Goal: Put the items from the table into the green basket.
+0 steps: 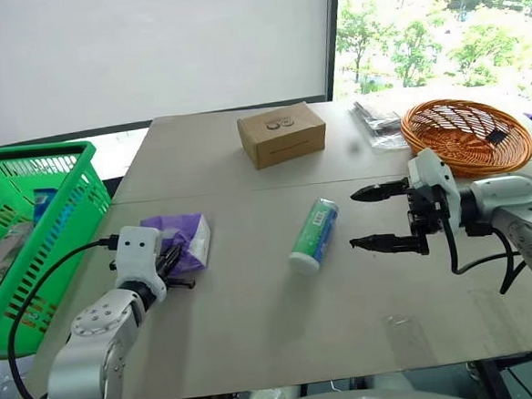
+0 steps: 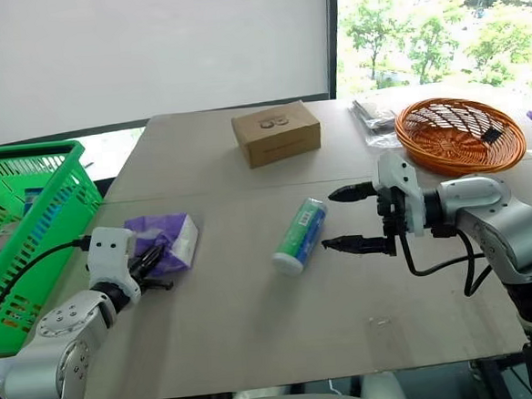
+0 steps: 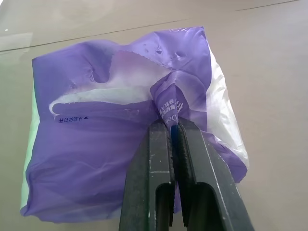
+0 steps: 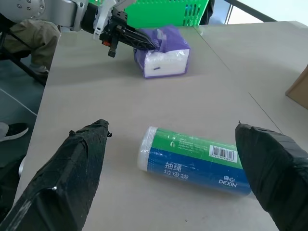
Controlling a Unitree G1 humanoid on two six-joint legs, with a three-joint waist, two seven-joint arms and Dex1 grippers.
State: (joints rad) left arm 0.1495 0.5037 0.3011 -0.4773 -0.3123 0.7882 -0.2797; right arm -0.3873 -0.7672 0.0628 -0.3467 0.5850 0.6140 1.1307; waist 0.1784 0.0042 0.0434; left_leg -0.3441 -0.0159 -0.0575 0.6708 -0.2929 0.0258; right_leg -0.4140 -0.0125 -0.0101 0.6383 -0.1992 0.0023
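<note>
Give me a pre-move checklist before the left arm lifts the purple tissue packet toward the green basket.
1. Left gripper shut on the purple tissue packet: ok, though the fingers pinch only a fold of the wrapper.
2. Grip firm enough to carry the packet: cannot tell; the packet still lies on the table.
3. Green basket open at the top, on the robot's left beside the table: ok.
4. Room left in the basket: cannot tell; something already lies inside.
5. Right gripper clear of the left arm's way: ok, open beside the green-and-white tube, not touching it.
6. Tube apart from the packet: ok.
</note>
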